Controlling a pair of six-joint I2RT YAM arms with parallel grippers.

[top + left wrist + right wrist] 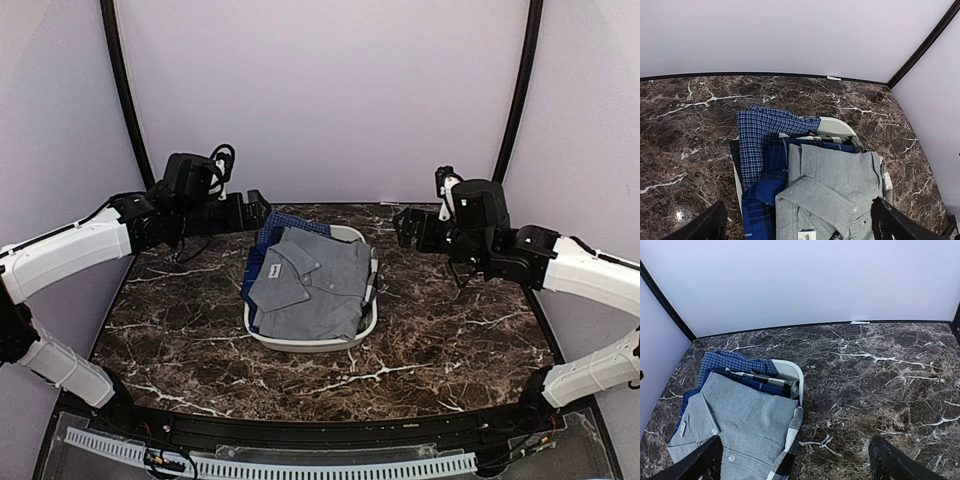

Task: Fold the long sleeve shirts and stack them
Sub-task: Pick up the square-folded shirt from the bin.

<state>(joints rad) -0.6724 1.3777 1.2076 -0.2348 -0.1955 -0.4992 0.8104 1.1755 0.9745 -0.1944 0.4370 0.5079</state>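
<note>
Overhead, grey shirt [312, 283] covers plaid shirt [274, 230] (mostly hidden) in white basket [310, 345] on marble worktop [450, 330]; left jaws, right jaws wide, empty.

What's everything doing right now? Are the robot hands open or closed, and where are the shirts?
grey shirt: lying on top in the basket, collar showing, not held.
blue plaid shirt: bunched under the grey one, part hanging over the basket's rim.
basket: upright, filled with clothes.
left gripper: open, empty, up in the air.
right gripper: open, empty, up in the air.
</note>
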